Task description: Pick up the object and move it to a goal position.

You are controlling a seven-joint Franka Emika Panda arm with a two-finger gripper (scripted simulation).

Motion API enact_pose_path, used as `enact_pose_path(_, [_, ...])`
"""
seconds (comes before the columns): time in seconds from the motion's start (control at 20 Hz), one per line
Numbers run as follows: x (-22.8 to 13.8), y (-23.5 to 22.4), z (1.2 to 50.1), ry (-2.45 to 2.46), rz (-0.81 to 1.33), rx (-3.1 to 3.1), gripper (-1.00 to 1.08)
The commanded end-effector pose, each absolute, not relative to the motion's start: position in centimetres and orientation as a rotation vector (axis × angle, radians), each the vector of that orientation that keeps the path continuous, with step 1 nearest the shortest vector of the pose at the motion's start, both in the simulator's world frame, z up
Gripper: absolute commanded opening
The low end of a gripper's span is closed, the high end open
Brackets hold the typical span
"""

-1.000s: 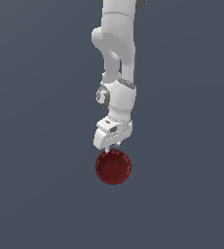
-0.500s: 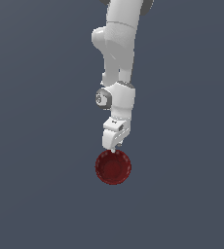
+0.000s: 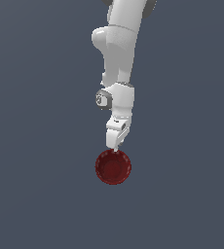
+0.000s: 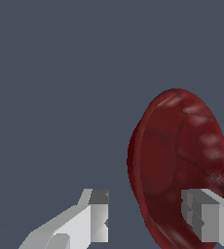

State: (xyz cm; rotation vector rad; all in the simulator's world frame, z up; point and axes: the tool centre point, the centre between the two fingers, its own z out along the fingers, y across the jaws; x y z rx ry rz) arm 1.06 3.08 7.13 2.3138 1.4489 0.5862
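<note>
A: What's changed w/ the arm?

B: Over the last sec my arm [image 3: 118,58] straightened and reached lower; the wrist swung so my end effector [image 3: 114,147] now points down at the bowl's [image 3: 113,167] upper rim in the ext. view.

A: And the bowl?

B: Hasn't moved, same spot on the grey bench [image 3: 41,185], just under my fingertips.

A: Pinching it yet?

B: No. Wrist view shows my fingers [image 4: 92,219] spread, one each side of the rim, nothing clamped. I'd judge the approach is nearly done; closing on the rim comes next.
</note>
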Motion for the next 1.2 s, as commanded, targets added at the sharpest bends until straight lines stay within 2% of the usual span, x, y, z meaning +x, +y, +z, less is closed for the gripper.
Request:
enact_pose_path(0.0, [1.1, 3.1, 7.1, 1.449, 0.586, 2.314, 0.28])
enact_pose_path(0.85, [2.6, 2.9, 4.5, 1.455, 0.588, 2.31, 0.28])
enact_pose_path(0.9, [2.6, 2.9, 4.5, 1.455, 0.588, 2.31, -1.0])
enact_pose_path(1.15, [2.6, 2.9, 4.5, 1.455, 0.588, 2.31, -1.0])
